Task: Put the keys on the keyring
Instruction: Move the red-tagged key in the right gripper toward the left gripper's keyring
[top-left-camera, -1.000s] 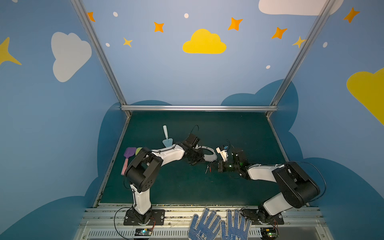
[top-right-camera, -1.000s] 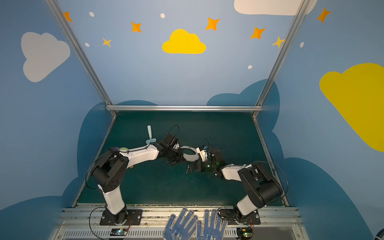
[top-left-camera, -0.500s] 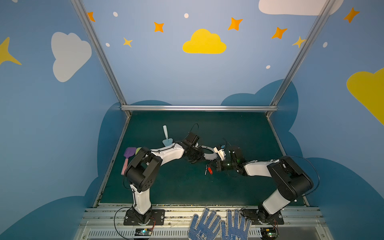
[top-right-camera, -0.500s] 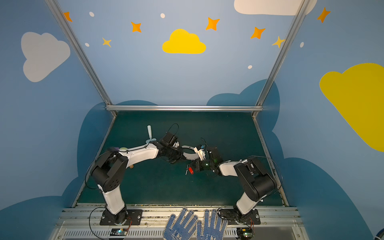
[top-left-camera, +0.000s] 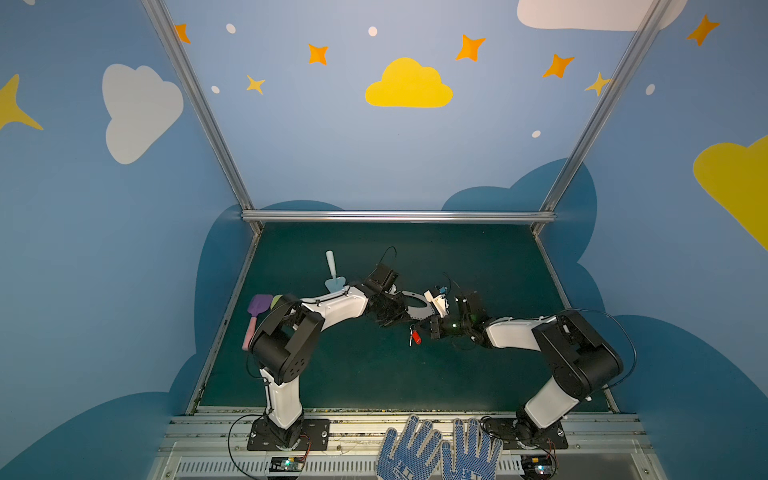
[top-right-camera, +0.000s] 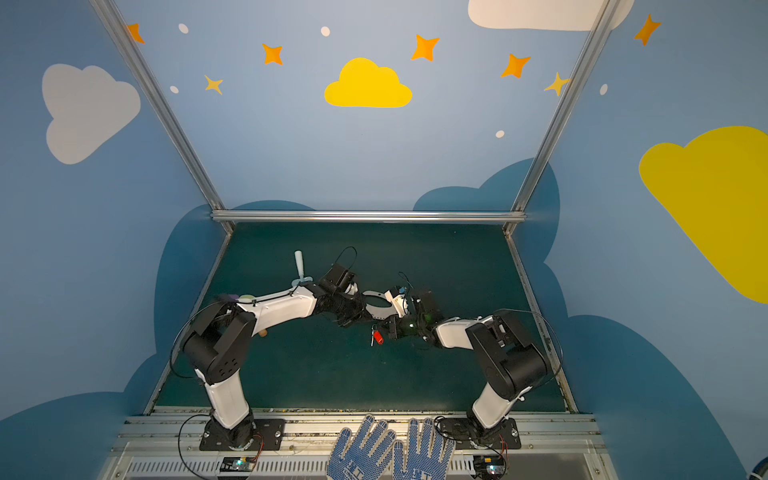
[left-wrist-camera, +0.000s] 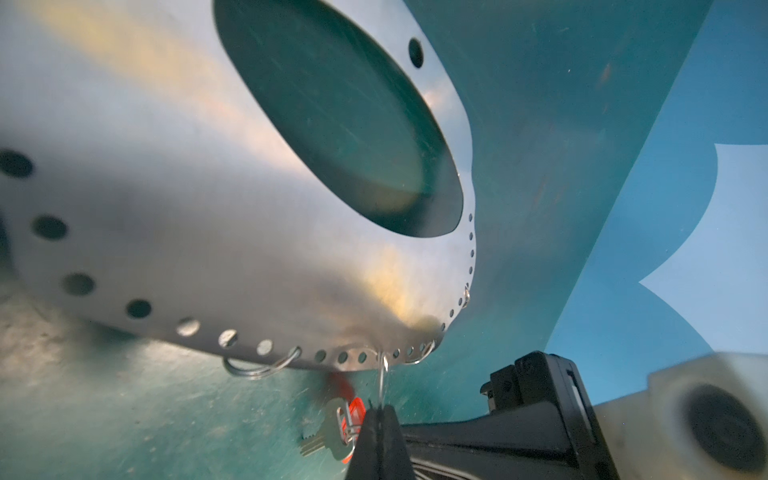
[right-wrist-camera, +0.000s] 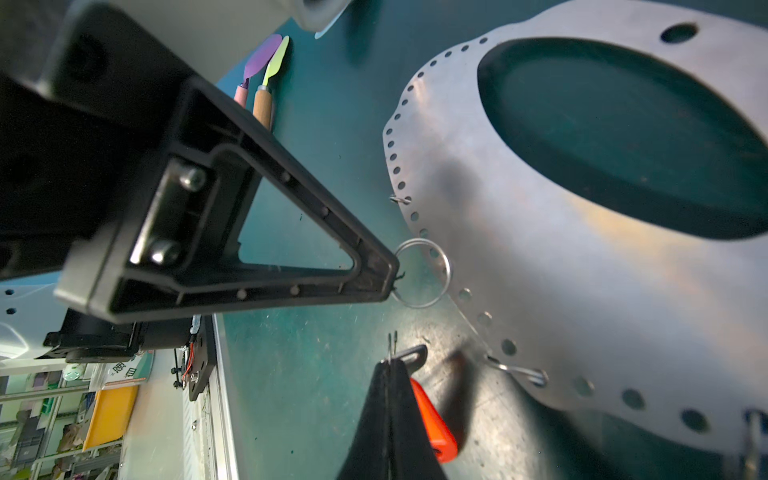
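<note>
While left end effector (left-wrist-camera: 376, 413) pinches a keyring (right-wrist-camera: 540, 249) loop, right end effector (right-wrist-camera: 390, 368) clamps the key (right-wrist-camera: 434, 424) alongside.

Keyring (top-left-camera: 420, 313) blocks the middle; mat (top-left-camera: 374, 374) in front lies open.

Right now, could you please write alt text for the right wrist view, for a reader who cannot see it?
The right jaws, shut, pinch a red-headed key over the green table. Beside them, the left jaws, also shut, pinch a wire ring threaded through the holed rim of a grey plate with a large oval hole.
</note>
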